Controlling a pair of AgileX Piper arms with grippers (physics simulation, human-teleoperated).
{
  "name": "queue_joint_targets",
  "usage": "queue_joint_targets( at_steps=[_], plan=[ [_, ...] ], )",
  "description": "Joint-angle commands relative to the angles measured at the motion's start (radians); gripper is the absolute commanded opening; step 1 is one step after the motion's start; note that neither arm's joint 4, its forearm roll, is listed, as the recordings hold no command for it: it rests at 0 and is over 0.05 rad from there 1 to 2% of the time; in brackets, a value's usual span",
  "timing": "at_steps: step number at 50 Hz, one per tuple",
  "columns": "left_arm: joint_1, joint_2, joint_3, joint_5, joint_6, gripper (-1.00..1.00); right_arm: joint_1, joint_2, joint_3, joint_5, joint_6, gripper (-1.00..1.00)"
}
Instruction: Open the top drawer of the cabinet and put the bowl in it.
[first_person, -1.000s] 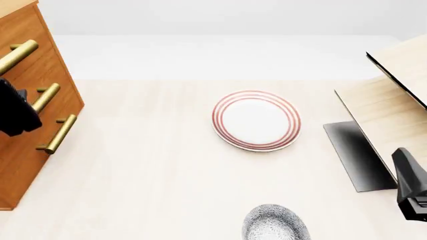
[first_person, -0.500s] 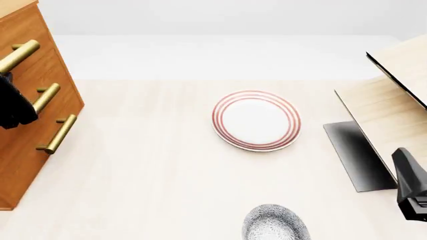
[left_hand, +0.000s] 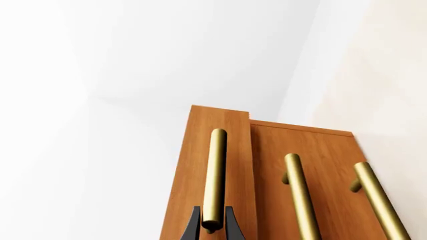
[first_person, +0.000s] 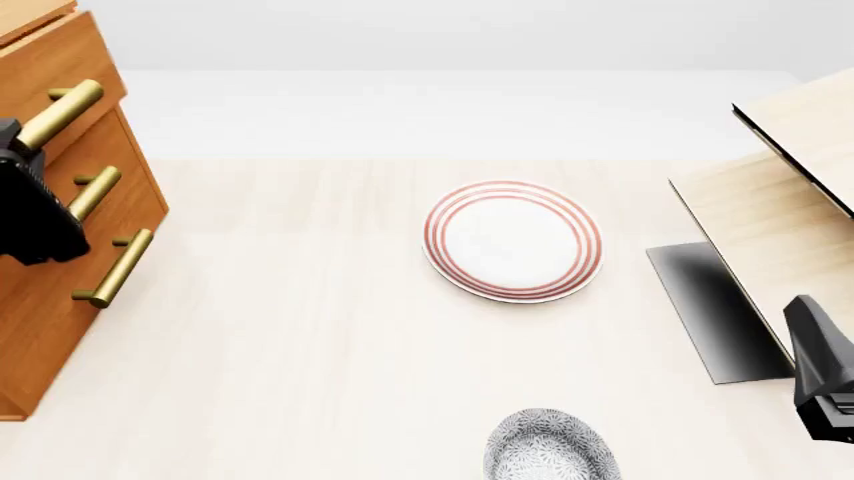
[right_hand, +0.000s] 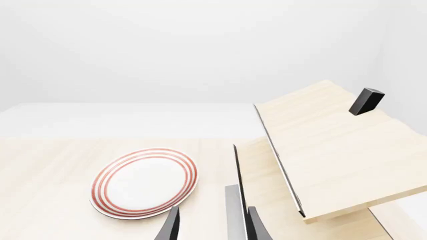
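The orange-brown cabinet (first_person: 54, 300) stands at the table's left edge. Its top drawer (first_person: 91, 70) juts out a little past the two lower fronts. My left gripper (first_person: 16, 135) is shut on the near end of the top drawer's brass handle (first_person: 60, 110). In the left wrist view its two black fingertips (left_hand: 194, 227) flank the top handle (left_hand: 214, 175). The speckled bowl (first_person: 551, 447) sits at the table's near edge, partly cut off. My right gripper (first_person: 806, 318) hangs at the right, open and empty, its fingers (right_hand: 171, 226) spread apart.
A white plate with red rings (first_person: 513, 240) lies mid-table, seen also as the plate (right_hand: 145, 182) in the right wrist view. A pale wood structure (first_person: 787, 190) with a dark grey base (first_person: 714, 310) fills the right side. A small black block (right_hand: 367, 100) rests on it.
The top drawer has slid out a little from the cabinet, with my left gripper and the handle moving with it. The right arm, bowl and plate have stayed put.
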Motion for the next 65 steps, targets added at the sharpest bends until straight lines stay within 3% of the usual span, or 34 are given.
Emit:
queue_joint_targets(
  at_steps=[1,36,65],
  plan=[
    [-0.004,-0.026,0.055,0.008,0.016,-1.00,0.000,-0.003,0.001,0.001,0.001,1.00],
    [-0.137,0.049,-0.007,-0.018,0.036,-1.00,0.000,-0.003,0.001,0.001,0.000,1.00],
    [-0.227,0.051,0.015,-0.049,0.080,-1.00,0.000,-0.003,0.001,0.001,0.001,1.00]
  ],
)
